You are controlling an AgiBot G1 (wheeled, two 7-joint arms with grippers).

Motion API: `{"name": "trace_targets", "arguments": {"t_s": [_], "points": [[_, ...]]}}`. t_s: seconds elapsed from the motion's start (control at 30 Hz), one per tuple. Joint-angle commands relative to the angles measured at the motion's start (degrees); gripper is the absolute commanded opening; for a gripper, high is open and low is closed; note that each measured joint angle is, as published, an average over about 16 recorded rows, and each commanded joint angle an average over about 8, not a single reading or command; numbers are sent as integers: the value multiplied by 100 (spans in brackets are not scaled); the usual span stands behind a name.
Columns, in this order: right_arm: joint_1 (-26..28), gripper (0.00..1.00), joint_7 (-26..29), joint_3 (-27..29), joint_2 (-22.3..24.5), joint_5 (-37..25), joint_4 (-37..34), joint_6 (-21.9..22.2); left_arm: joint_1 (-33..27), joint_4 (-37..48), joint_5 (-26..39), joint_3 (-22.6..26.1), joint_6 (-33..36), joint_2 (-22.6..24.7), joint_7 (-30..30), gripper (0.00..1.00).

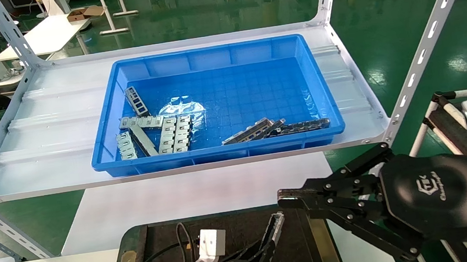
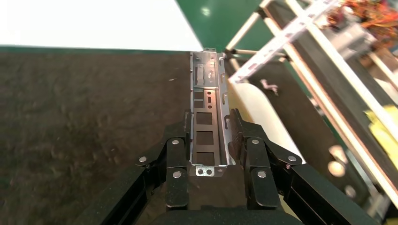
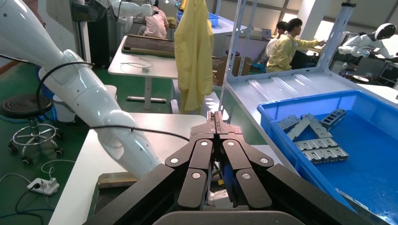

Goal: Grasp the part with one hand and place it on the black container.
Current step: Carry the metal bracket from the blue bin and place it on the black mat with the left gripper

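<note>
My left gripper [image 1: 267,242] is shut on the part [image 1: 276,226], a slim silver-grey rail with rectangular cutouts. It holds the part low over the right side of the black container [image 1: 227,232], a flat brown-black tray with brass side strips. In the left wrist view the fingers [image 2: 237,133] clamp the part's [image 2: 208,101] side walls, and the gripper [image 2: 210,131] is over the dark tray surface [image 2: 84,122]. I cannot tell whether the part touches the tray. My right gripper [image 1: 286,198] is shut and empty, beside the tray's right edge; it also shows in the right wrist view [image 3: 215,118].
A deep blue crate [image 1: 106,132] stands on the white shelf [image 1: 39,126] behind the tray, also visible in the right wrist view [image 3: 277,124]. It holds several pale plates [image 1: 172,133] at its left and darker rails [image 1: 299,127] at its front right. Shelf uprights [image 1: 422,48] rise on the right.
</note>
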Motion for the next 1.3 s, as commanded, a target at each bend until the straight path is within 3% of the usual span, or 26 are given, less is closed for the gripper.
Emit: {"name": "trace_targets", "arguments": {"t_s": [0.03,0.53,1.13,1.2,1.23,1.3], "points": [[0,0,0,0,0,0,0,0,-14,67,-64,112,-333,159,-103,0],[0,0,-1,-2,1,1,0,1,-165,491,-826,677,-2162,1109,-10,0],[1,0,-2,-4,1,2,0,1,-8,912,-592,625,-2495,1491,-149,0],[1,0,-2,-4,1,3,0,2,-1,948,-569,631,-2487,1503,-176,6],[1,4,-2,-4,2,3,0,2,1,963,-562,635,-2483,1507,-189,16],[1,26,-2,-4,2,3,0,2,5,988,-562,647,-2477,1513,-215,41]]}}
